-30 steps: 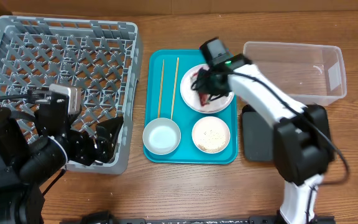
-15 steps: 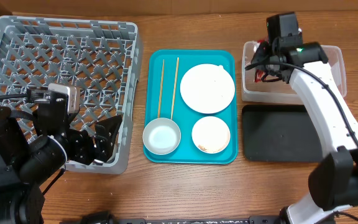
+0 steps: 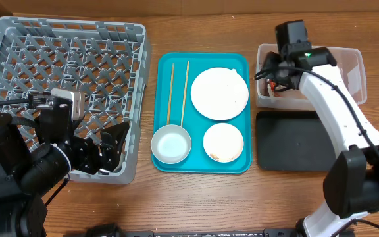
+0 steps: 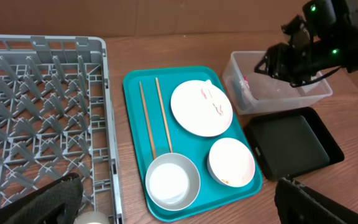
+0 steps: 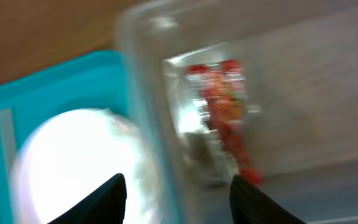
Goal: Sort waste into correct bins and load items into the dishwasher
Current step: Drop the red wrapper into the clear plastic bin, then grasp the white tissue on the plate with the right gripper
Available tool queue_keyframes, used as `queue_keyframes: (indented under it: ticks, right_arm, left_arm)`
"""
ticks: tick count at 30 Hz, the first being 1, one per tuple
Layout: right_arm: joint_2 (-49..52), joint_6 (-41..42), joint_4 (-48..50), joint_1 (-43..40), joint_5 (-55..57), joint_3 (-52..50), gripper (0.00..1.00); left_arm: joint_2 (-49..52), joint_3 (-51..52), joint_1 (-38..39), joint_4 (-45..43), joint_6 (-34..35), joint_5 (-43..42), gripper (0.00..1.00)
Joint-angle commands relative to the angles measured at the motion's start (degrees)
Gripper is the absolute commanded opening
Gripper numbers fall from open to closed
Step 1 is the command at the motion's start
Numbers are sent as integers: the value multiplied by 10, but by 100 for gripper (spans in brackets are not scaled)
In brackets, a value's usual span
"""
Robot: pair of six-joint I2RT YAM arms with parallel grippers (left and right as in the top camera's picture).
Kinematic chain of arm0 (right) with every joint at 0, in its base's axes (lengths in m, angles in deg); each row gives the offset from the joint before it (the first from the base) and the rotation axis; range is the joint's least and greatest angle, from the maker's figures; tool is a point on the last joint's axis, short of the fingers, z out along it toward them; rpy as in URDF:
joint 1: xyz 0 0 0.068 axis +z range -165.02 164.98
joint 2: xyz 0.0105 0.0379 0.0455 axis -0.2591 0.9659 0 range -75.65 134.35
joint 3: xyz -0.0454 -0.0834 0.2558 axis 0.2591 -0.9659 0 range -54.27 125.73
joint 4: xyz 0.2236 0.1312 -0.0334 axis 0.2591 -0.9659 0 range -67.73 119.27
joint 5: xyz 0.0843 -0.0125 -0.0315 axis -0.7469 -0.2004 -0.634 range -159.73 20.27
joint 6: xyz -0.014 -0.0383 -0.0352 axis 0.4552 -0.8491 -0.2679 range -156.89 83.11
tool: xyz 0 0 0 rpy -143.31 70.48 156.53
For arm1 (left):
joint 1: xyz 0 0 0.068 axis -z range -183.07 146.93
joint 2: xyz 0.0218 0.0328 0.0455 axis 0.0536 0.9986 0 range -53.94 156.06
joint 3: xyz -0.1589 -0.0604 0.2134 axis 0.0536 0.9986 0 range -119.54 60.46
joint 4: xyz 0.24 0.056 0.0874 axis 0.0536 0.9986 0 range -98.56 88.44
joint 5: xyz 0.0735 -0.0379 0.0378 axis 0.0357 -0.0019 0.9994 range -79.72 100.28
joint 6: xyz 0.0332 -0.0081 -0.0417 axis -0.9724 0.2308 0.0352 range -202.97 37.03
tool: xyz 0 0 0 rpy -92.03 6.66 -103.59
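My right gripper (image 3: 273, 78) hovers over the left end of the clear tub (image 3: 337, 69), open, fingers (image 5: 107, 199) apart with nothing between them. The red wrapper (image 5: 225, 106) lies blurred inside the tub (image 5: 328, 74), just beyond the right fingertip. The white plate (image 3: 220, 93), grey bowl (image 3: 171, 144), white bowl (image 3: 223, 141) with a few scraps, and chopsticks (image 3: 177, 92) sit on the teal tray (image 3: 202, 166). The black tray (image 3: 291, 141) lies in front of the tub. My left gripper (image 3: 107, 148) stands open at the grey rack's (image 3: 64, 72) front right corner.
In the left wrist view the rack (image 4: 36, 112) fills the left side, with the teal tray (image 4: 132, 106) beside it and the black tray (image 4: 294, 143) at right. A pale round rim (image 4: 93, 218) shows in the rack's near corner.
My right gripper carried the red wrapper from the plate over to the clear tub and opened there. The plate still has a thin whitish piece on it now. The left arm has not moved.
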Motion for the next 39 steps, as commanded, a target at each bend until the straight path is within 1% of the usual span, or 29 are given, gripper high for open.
queue_keyframes:
  ticks: [1, 4, 6, 7, 9, 14, 18, 20, 22, 25, 27, 28, 29, 33, 39]
  right_arm:
    - [-24, -31, 9, 56, -52, 18, 55]
    - [-3, -58, 26, 104, -29, 7, 55]
    - [21, -72, 43, 130, 44, 3, 57]
    - [31, -74, 50, 138, 82, 3, 60]
    - [58, -75, 69, 149, 146, 3, 61]
    - [132, -77, 103, 145, 150, 3, 61]
    - [179, -96, 121, 139, 150, 3, 59]
    - [194, -107, 127, 139, 150, 3, 55]
    - [202, -119, 127, 139, 142, 3, 46]
    - [205, -127, 115, 139, 90, 3, 35]
    - [205, -133, 101, 139, 48, 3, 19]
    - [204, -133, 86, 140, 38, 7, 9]
    - [202, -130, 73, 141, 37, 11, 4]
    - [178, -115, 11, 142, 34, 45, 4]
    - [88, -116, -49, 127, 34, 104, 4]
  left_arm:
    - [-2, -6, 2, -1, -11, 3, 100]
    - [-2, -6, 2, -1, -11, 3, 100]
    - [-2, -6, 2, -1, -11, 3, 100]
    - [-2, -6, 2, -1, -11, 3, 99]
    - [-2, -6, 2, -1, -11, 3, 100]
    - [-2, -6, 2, -1, -11, 3, 100]
    - [-2, -6, 2, -1, -11, 3, 100]
    - [-2, -6, 2, -1, -11, 3, 100]
    - [-2, -6, 2, -1, -11, 3, 100]
    - [-2, -6, 2, -1, -11, 3, 100]
    - [-2, -6, 2, -1, -11, 2, 100]
    - [-2, -6, 2, -1, -11, 3, 100]
    - [-2, -6, 2, -1, -11, 3, 100]
    - [-2, -6, 2, -1, -11, 3, 100]
    - [-2, -6, 2, -1, -11, 3, 100]
